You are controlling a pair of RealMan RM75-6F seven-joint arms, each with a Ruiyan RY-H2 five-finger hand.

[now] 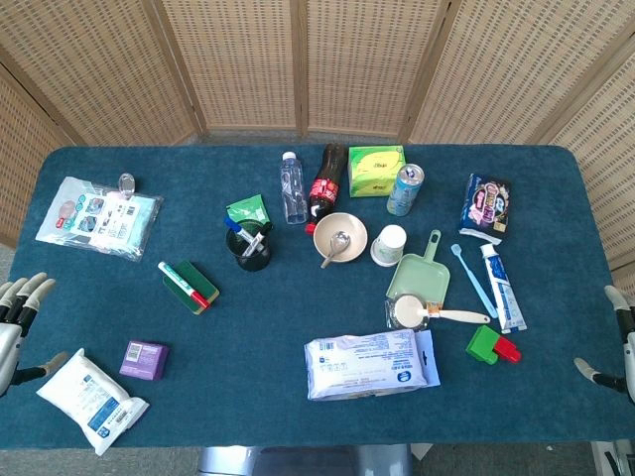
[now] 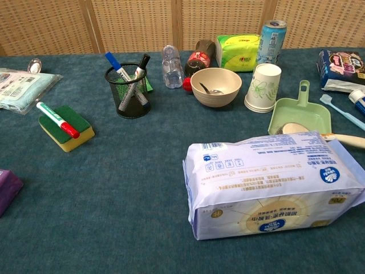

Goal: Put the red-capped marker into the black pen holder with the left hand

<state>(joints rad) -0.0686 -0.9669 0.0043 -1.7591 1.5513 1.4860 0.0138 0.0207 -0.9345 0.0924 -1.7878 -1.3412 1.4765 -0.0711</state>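
Observation:
The red-capped marker [image 1: 185, 284] [image 2: 57, 120] lies across a green and yellow sponge [image 1: 193, 288] [image 2: 67, 128], left of centre. The black mesh pen holder [image 1: 249, 248] [image 2: 130, 91] stands upright behind it to the right, with a blue-capped and a black-capped marker inside. My left hand [image 1: 18, 317] is at the table's left edge, fingers spread, holding nothing, well left of the marker. Only part of my right hand [image 1: 617, 342] shows at the right edge, away from every object. The chest view shows neither hand.
A white wipes pack [image 1: 91, 400] and a purple box [image 1: 144, 359] lie near the left hand. A large tissue pack [image 1: 369, 363] [image 2: 274, 182] fills the front centre. Bottles, a bowl [image 1: 340, 237], a paper cup [image 1: 390, 245] and a dustpan [image 1: 422, 278] stand right of the holder.

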